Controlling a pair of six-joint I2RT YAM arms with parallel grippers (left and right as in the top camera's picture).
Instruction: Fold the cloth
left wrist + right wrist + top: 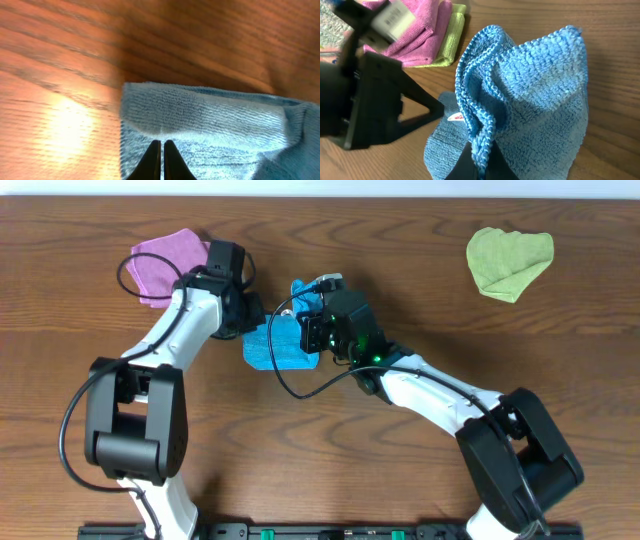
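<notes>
The sky-blue cloth [278,348] lies mid-table [420,260], between the two grippers. The left gripper [161,144] is shut and empty just above its folded edge, fingers nearly together. The right gripper [481,159] is clamped on a bunched, raised part. Bare wood lies open toward the lime-green cloth [510,260], while the pink cloth [165,260] sits near the left gripper. The right wrist view shows the white tag [455,117].

The cloth [270,350] lies on the table [420,260], near its middle
</notes>
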